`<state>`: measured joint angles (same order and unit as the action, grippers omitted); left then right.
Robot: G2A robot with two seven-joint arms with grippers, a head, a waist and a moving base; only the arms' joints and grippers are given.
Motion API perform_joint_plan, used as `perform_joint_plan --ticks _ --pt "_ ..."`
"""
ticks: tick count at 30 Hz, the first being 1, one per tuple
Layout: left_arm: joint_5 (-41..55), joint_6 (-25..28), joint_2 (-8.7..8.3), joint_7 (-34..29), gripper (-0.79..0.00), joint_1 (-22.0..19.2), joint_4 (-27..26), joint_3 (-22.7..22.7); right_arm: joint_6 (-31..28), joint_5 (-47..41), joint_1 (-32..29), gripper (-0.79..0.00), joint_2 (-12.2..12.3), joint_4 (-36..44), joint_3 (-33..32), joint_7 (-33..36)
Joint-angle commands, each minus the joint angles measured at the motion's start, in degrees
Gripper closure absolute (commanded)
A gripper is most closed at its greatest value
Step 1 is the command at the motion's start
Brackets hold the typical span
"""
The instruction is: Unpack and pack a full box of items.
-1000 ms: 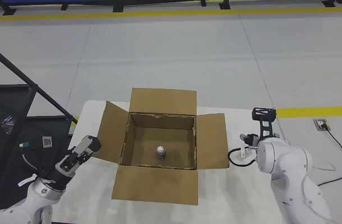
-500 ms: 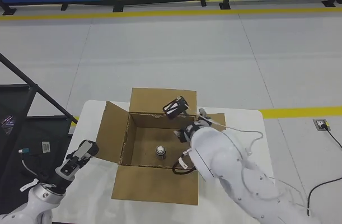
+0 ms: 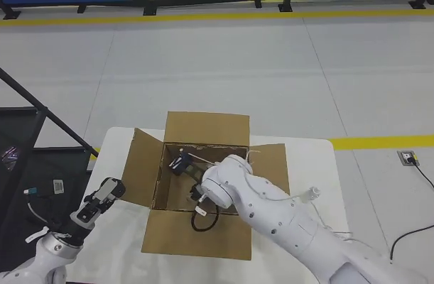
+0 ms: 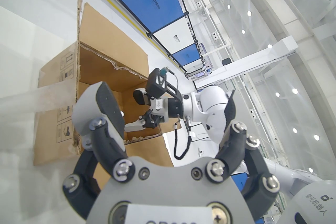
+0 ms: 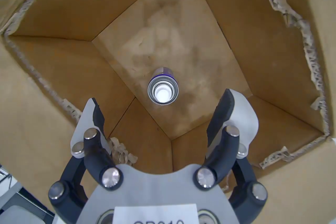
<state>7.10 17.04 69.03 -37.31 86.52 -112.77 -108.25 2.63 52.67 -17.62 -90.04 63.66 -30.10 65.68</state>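
Beneath right tool (image 5: 160, 100), upright can (image 5: 163, 89).

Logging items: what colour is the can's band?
Purple; the can shows best in the right wrist view.

Your right arm (image 3: 234, 186) hangs over the open cardboard box (image 3: 206, 128) on the white table (image 3: 305, 160), with the left gripper (image 3: 116, 183) just beside a flap.

A black curly cable (image 3: 195, 226) is hanging from the white right arm (image 3: 273, 213) over the box (image 3: 195, 245). Silver screws (image 5: 111, 174) are shining on the left gripper (image 4: 168, 96) and right gripper (image 5: 160, 97).
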Motion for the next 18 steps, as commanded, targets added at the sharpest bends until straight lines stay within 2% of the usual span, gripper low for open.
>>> perform_joint_plan --ticks 1,2,8,10,13,17,18 --pt "0.00 0.00 0.00 0.00 -0.785 0.00 0.00 0.00 1.40 -0.31 -0.01 -0.785 -0.87 -2.83 0.64 -1.22" --pt "0.00 0.00 0.00 0.00 -0.785 0.00 0.00 0.00 1.88 -0.60 0.01 -0.785 -1.31 -4.29 0.82 -1.83" --pt "0.00 0.00 0.00 0.00 -0.785 0.00 0.00 0.00 3.26 -1.62 0.22 -0.576 -3.42 -10.06 1.53 -3.66" --pt "0.00 0.00 0.00 0.00 -0.785 0.00 0.00 0.00 2.89 -1.97 0.15 -0.403 -3.91 -11.46 1.53 -4.38" --pt "0.00 0.00 0.00 0.00 -0.785 0.00 0.00 0.00 2.47 -2.32 0.14 -0.326 -4.61 -13.44 1.52 -5.01" --pt "0.00 0.00 0.00 0.00 -0.785 0.00 0.00 0.00 2.49 -1.93 0.53 0.000 -5.47 -14.91 1.59 -5.29" --pt "0.00 0.00 0.00 0.00 -0.785 0.00 0.00 0.00 2.62 -1.60 0.68 0.000 -5.60 -14.64 1.52 -5.41"
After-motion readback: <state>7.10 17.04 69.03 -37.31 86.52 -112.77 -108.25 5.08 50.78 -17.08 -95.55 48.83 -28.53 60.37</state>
